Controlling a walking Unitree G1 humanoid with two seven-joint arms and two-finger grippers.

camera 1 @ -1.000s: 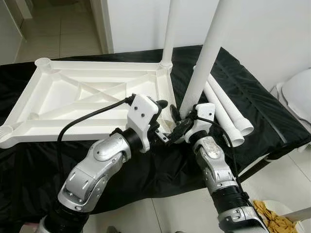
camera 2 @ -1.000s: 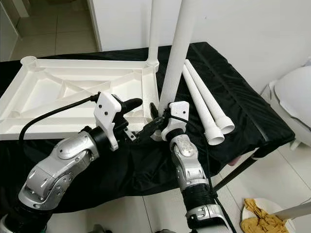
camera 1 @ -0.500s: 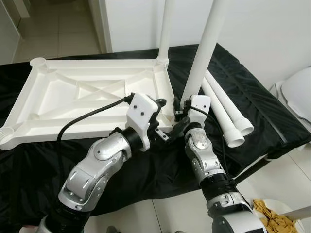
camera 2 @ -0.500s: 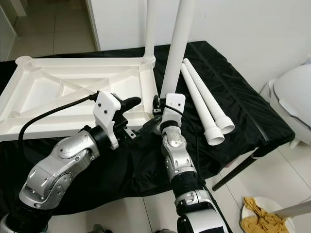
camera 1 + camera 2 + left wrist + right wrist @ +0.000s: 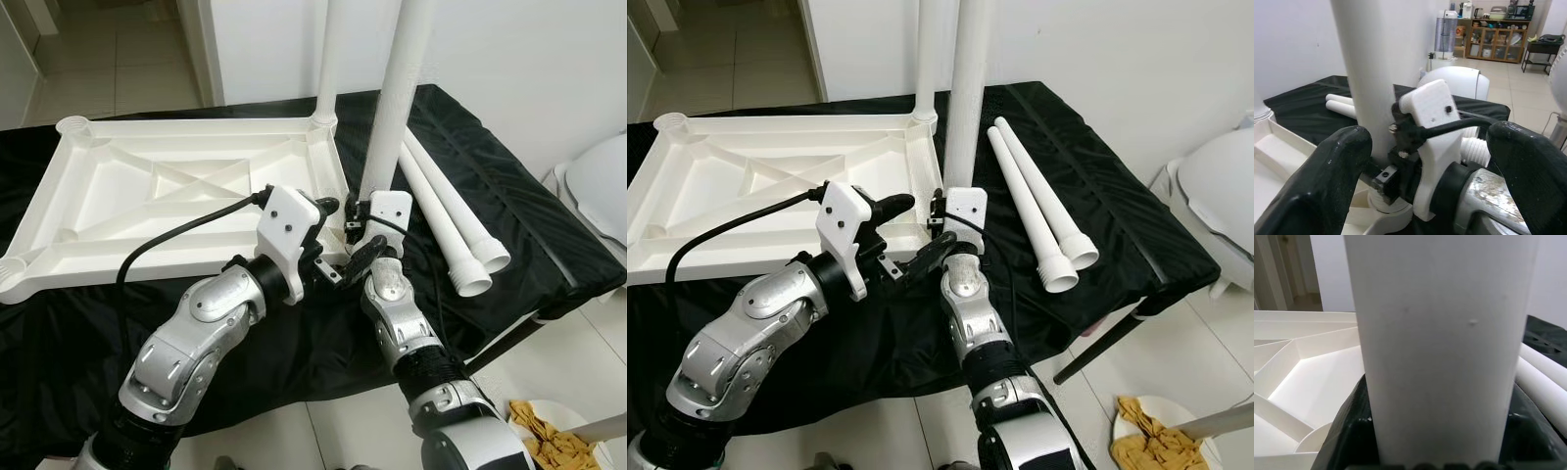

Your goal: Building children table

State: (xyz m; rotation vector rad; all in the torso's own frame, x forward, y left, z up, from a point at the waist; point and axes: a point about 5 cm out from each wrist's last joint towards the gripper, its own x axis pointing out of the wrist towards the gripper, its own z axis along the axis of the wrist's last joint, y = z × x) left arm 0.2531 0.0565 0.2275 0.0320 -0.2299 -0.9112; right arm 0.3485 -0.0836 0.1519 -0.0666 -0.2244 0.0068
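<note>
An upturned white plastic tabletop [image 5: 147, 196] lies on a black-draped surface [image 5: 509, 196]. The right gripper [image 5: 358, 215] pinches a white table leg [image 5: 392, 108] standing upright at the tabletop's near right corner. The left gripper [image 5: 328, 250], fingers [image 5: 1327, 181] spread, hovers just beside it. Another leg [image 5: 328, 59] stands in the far corner; two spare legs [image 5: 451, 220] lie alongside. No writing is legible

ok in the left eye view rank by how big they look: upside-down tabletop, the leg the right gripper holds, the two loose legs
1. Tabletop, largest.
2. Held leg, in the right gripper; its top is cut off and it stands nearer the camera, so unsure.
3. Two loose legs, alike.
</note>
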